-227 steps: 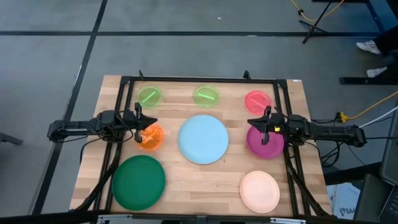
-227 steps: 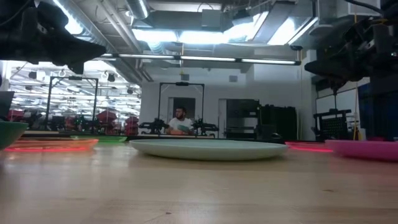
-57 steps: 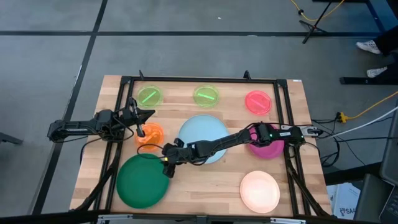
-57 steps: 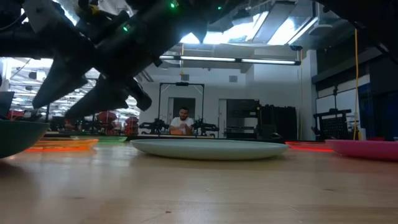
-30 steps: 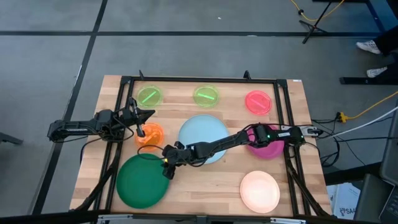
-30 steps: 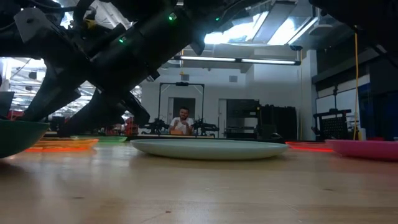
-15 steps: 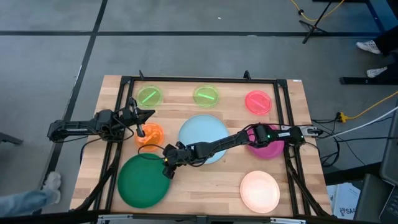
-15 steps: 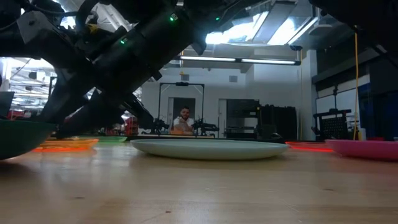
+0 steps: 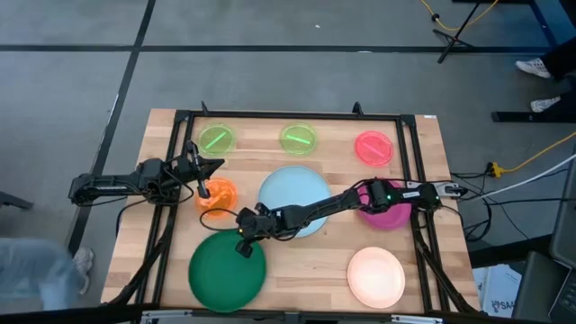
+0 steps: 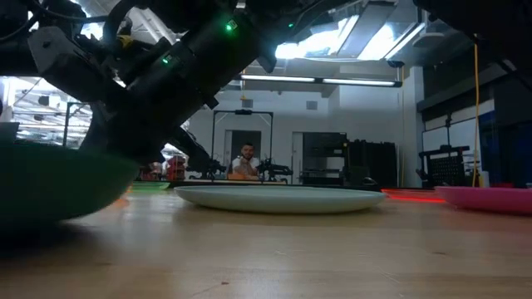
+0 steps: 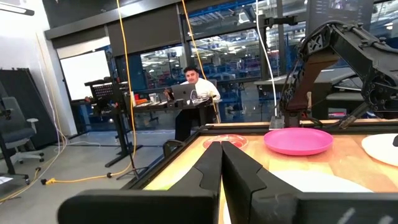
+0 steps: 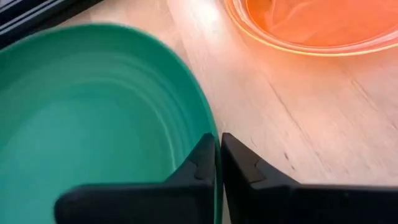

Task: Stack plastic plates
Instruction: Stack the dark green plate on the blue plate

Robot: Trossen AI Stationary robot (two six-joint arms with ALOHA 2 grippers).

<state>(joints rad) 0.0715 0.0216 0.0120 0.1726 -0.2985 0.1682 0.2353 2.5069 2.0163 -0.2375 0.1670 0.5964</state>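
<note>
Right gripper [image 9: 243, 246] fingers clamp green plate [image 9: 227, 272] rim; left gripper [image 9: 203, 176] fingers closed, empty, above orange plate [image 9: 219, 198].

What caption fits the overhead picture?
Right gripper pinches the dark green plate's rim; left gripper waits.

The wooden table [image 9: 297, 256] is carrying 8 plates around my right gripper [image 9: 243, 246], the dark green plate [image 9: 227, 270] nearest.
</note>
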